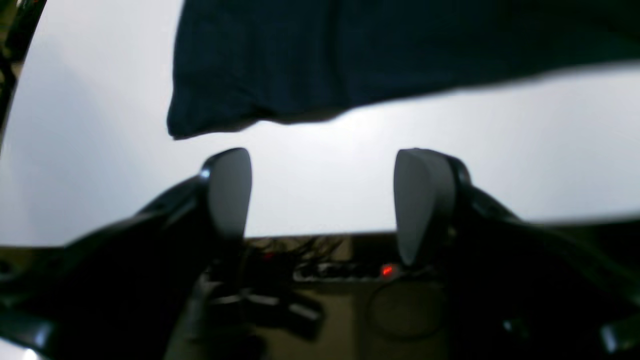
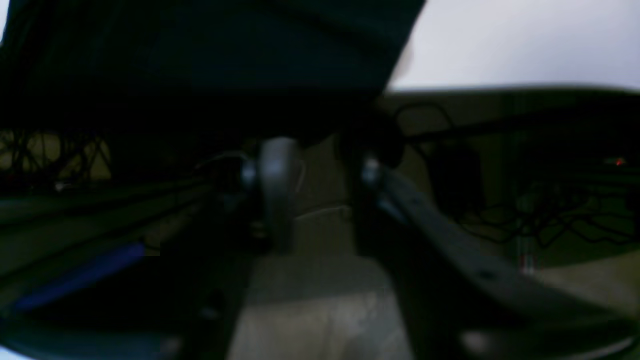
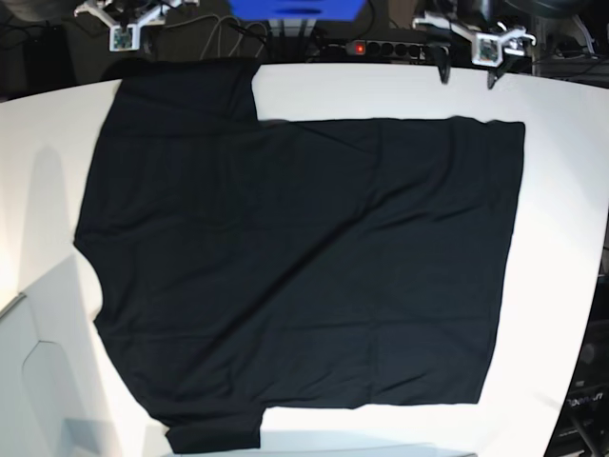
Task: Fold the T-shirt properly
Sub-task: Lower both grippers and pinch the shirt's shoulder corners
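Observation:
The black T-shirt (image 3: 295, 267) lies spread flat on the white table (image 3: 561, 238), with one sleeve at the far left and one at the near left. No print or tag shows. My left gripper (image 3: 466, 71) is open and empty, hovering at the table's far edge just beyond the shirt's far right corner (image 1: 350, 50); in its wrist view (image 1: 325, 200) both grey pads stand wide apart over bare table. My right gripper (image 3: 128, 38) sits past the far edge by the far sleeve. In its blurred wrist view (image 2: 322, 185) the fingers stand apart below dark fabric (image 2: 200, 60).
A power strip with a red light (image 3: 362, 46) and a blue box (image 3: 295, 8) sit behind the table's far edge, among cables on the floor (image 1: 300, 250). A pale panel (image 3: 38, 381) lies at the near left corner. Dark equipment stands at the right edge (image 3: 590, 381).

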